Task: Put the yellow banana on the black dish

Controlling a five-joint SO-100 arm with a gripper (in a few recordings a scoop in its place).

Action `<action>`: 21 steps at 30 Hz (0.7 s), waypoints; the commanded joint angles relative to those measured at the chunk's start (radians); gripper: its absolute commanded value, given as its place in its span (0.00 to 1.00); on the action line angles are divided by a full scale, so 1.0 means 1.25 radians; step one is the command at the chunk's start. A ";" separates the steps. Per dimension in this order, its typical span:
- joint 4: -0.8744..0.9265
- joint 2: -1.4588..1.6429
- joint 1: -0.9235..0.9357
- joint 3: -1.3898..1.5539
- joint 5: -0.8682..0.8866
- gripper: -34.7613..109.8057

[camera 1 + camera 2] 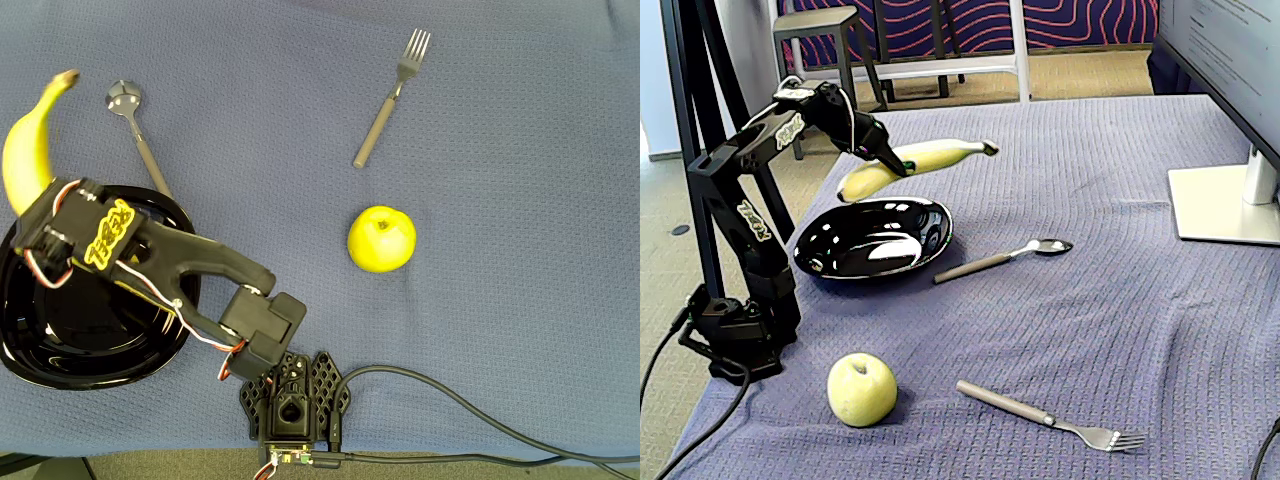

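The yellow banana point(930, 157) hangs in the air, roughly level, just above the far rim of the black dish point(865, 245). My gripper point(892, 160) is shut on the banana near its thicker end. From overhead, the banana point(25, 150) sticks out past the dish's point(90, 340) upper left edge, with its stem tip pointing away from me. There the gripper point(45, 200) sits at the banana's lower end, mostly covered by the wrist. The glossy dish has nothing in it.
A spoon point(135, 125) lies with its handle touching the dish's far edge. A yellow-green apple point(381, 239) and a fork point(390, 95) rest on the blue cloth to the right. A monitor foot point(1225, 205) stands at the table's far right.
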 commanded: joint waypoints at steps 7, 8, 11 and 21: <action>-0.047 0.152 -0.036 0.151 -0.055 0.24; -0.056 0.162 -0.036 0.178 -0.061 0.24; -0.079 0.178 -0.045 0.227 -0.074 0.24; -0.128 0.184 -0.115 0.331 -0.090 0.24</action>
